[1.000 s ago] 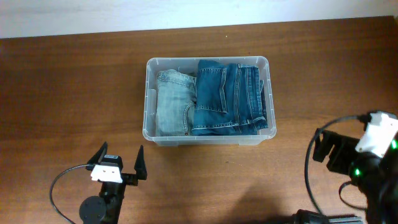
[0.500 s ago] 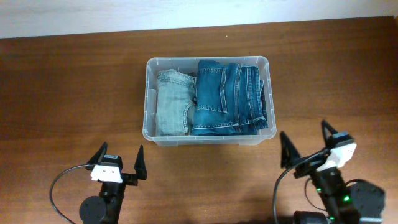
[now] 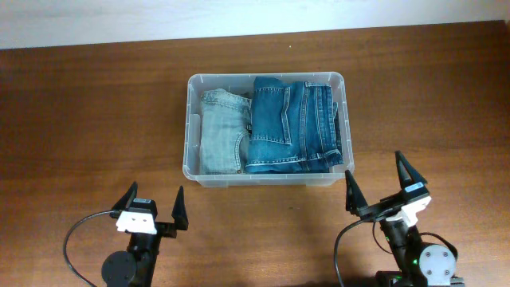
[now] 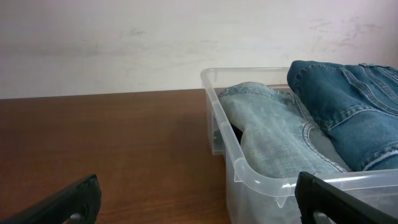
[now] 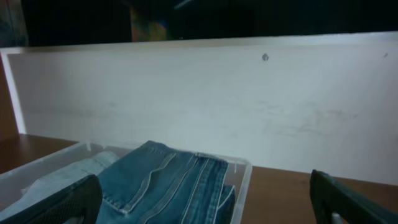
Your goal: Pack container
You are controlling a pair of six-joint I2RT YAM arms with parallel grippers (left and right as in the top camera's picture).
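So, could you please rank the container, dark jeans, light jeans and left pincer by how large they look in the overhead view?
1. container
2. dark jeans, filling over half of it
3. light jeans
4. left pincer, spread open; it is close to the light jeans in size and may sit nearer the camera, so this last ranking is unsure.

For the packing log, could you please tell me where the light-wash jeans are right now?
In the overhead view, the light-wash jeans lie folded in the left part of the container, beside the darker blue jeans on their right.
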